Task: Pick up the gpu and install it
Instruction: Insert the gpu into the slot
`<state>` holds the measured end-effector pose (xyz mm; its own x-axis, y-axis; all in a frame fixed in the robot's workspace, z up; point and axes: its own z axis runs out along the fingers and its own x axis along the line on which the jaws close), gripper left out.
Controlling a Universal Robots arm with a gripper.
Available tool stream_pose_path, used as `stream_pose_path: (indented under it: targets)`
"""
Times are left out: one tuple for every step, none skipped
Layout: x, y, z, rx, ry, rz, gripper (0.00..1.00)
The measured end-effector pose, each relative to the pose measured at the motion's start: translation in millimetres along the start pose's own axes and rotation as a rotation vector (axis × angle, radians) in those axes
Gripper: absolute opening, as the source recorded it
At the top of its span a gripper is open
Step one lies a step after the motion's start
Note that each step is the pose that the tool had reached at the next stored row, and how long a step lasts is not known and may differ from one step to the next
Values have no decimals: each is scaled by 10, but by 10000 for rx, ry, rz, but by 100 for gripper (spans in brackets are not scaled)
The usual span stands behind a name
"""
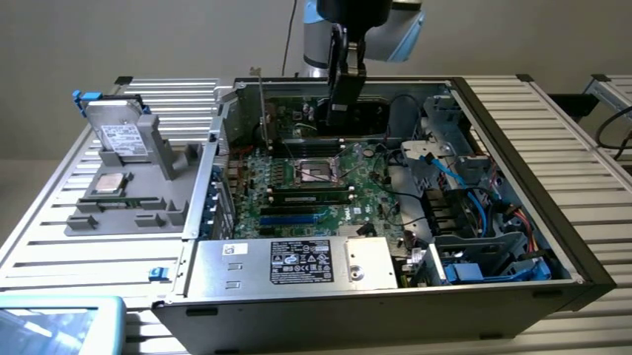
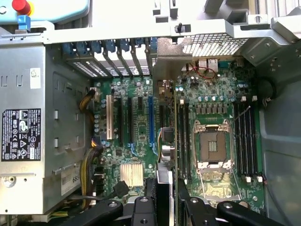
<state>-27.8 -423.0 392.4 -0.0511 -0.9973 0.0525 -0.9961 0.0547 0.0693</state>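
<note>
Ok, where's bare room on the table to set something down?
The table's bare slats on the exterior view's right of the case, and those nearer the camera than the grey fixture. Inside the case is crowded.

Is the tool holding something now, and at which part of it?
Yes: the tool holds the gpu by its upper edge, clamped across both flat faces; it hangs over the motherboard.
</note>
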Motion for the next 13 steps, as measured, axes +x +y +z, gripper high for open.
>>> stream_pose_path:
  targets:
    - [0,10,19,7,-1,0,28]
    - [-1,21,38,13,-2,0,28]
    - [-1,34,57,19,-2,1,28]
    - [-1,45,75,23,-2,1,28]
    - [0,57,89,24,-2,1,28]
    - [1,66,103,25,-2,1,28]
    - [1,75,116,25,-2,2,28]
    - [1,81,128,25,-3,1,28]
    - [1,84,139,25,-2,1,28]
    - [0,88,152,25,-3,1,28]
    - [0,94,164,25,-2,2,28]
    - [0,101,178,26,-2,1,28]
    - [0,111,193,27,-3,1,28]
